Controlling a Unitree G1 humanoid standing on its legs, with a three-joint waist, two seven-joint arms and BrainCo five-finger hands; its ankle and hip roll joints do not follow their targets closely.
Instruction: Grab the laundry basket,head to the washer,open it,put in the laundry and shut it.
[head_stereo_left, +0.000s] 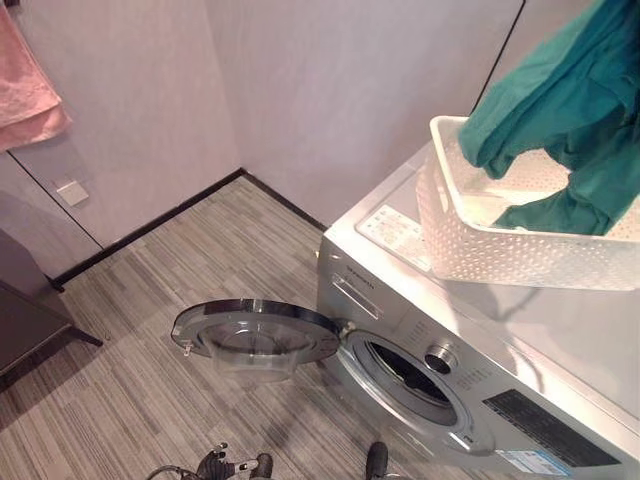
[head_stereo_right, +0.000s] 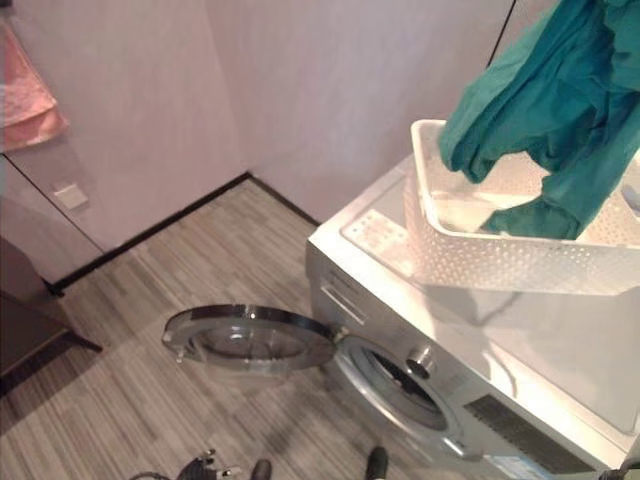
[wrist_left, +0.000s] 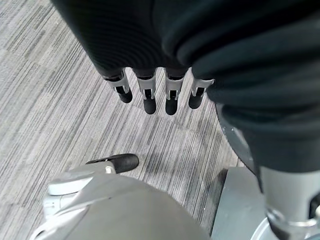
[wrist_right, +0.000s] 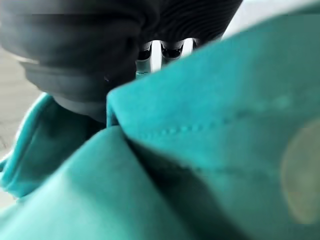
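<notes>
The silver washer (head_stereo_left: 500, 330) stands at the right with its round door (head_stereo_left: 255, 335) swung wide open and standing upright over the floor. The dark drum opening (head_stereo_left: 405, 375) is uncovered. On the washer's top sits the white perforated laundry basket (head_stereo_left: 500, 255). A teal garment (head_stereo_left: 570, 110) hangs above it from the upper right, its lower end still inside the basket. In the right wrist view the same teal cloth (wrist_right: 200, 150) covers most of my right hand (wrist_right: 160, 52), which holds it up. My left hand (wrist_left: 150, 95) hangs over the floor, fingers straight, holding nothing.
A pink towel (head_stereo_left: 25, 90) hangs on the wall at the upper left. Dark furniture (head_stereo_left: 25, 330) stands at the left edge. The walls meet in a corner behind the washer, and striped grey flooring (head_stereo_left: 200, 250) lies to the left of the open door.
</notes>
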